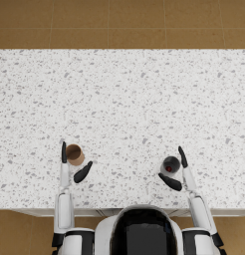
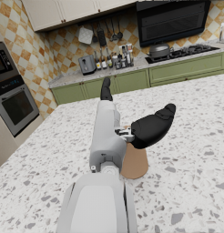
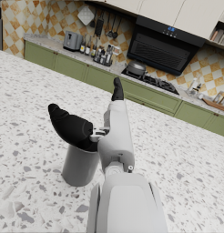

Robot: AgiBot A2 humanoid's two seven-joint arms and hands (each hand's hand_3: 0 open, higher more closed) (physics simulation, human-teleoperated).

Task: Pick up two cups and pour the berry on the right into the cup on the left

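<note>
Both hands stand with fingers spread around their cups and nothing yet grasped, so the step in hand looks like the double grasp; each should close squarely about the cup's wall and lift straight, the right one kept level so its load stays in. The left hand (image 1: 69, 167) brackets the brown cup (image 1: 74, 154) on the speckled counter (image 1: 124, 99), which looks empty from above; the right hand (image 1: 177, 172) flanks the grey cup (image 1: 170, 165), where a red berry (image 1: 168, 169) lies at the bottom.
</note>
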